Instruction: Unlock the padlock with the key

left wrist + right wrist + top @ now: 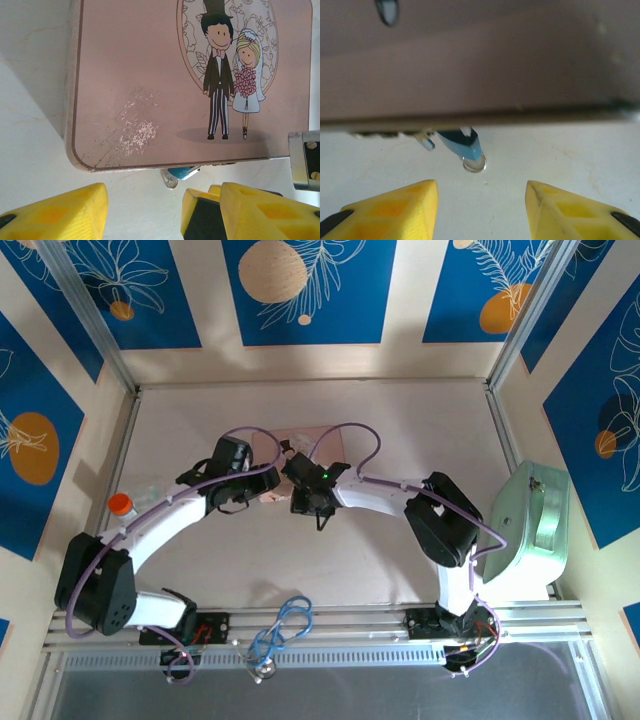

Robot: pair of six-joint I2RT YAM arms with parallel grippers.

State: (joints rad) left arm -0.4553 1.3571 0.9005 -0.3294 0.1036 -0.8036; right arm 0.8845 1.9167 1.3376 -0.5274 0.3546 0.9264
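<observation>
Nearest, in top view, a blue cable loop lies on the rail btwn the arm bases. Further in, an orange-capped bottle stands at left & a mint case at right edge, partly behind the right arm.

Left gripper: jaws wide apart, nothing btwn them, over the white table. A 2nd yellow piece w/ black pad sits just inside its right finger; can't tell whose it is. Right gripper: also wide open & empty.

Just beyond both, the padlock pokes out from under the near edge of the pink tin. Its blue body is mostly hidden; only its end + a silvery ring show, apart from all fingers. A small silvery bit left of it is too blurred to name.

Tin lid shows a bride & groom cartoon + a scuffed patch, w/ its far part cut off. In top view the arms cover most of the tin
</observation>
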